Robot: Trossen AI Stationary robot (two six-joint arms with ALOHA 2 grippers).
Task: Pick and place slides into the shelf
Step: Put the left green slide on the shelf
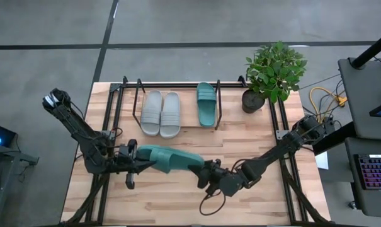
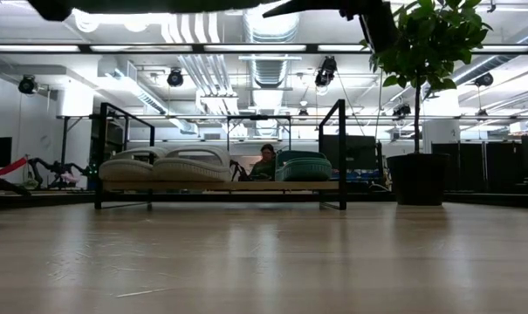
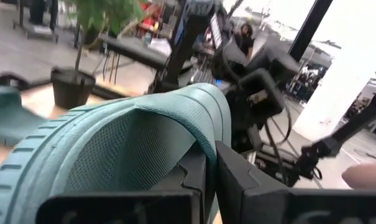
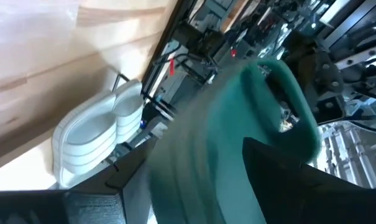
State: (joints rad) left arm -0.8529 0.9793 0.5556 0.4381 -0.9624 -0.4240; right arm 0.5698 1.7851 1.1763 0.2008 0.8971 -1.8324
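Note:
One dark teal slide (image 1: 171, 159) hangs over the near middle of the table between my two grippers. My left gripper (image 1: 140, 162) is shut on its left end and my right gripper (image 1: 206, 173) is part open around its right end. The low view shows nothing of it on the tabletop. The shelf (image 1: 177, 130) stands at the far edge. On its board two light grey slides (image 1: 160, 112) rest side by side on their soles, with the second teal slide (image 1: 206, 104) to their right. The low view shows the shelf (image 2: 220, 186), the grey slides (image 2: 163, 166) and the teal slide (image 2: 303, 166). My left gripper (image 3: 211, 180) pinches the teal slide's strap edge (image 3: 206, 146) at its left end between two fingers, coming level from the table's left. The opening under the strap faces the wrist camera. The slide is lifted clear. My right gripper (image 4: 200, 180) has the slide's right end (image 4: 200, 149) between its two spread fingers, one finger (image 4: 287, 171) on each side, coming level from the table's right. The slide is blurred here, so the exact part does not show.
A potted plant (image 1: 273, 72) stands at the table's far right corner beside the shelf, also in the low view as the plant (image 2: 421, 96). Bare wood lies between the held slide and the shelf. A person (image 2: 265, 161) sits in the room beyond the shelf.

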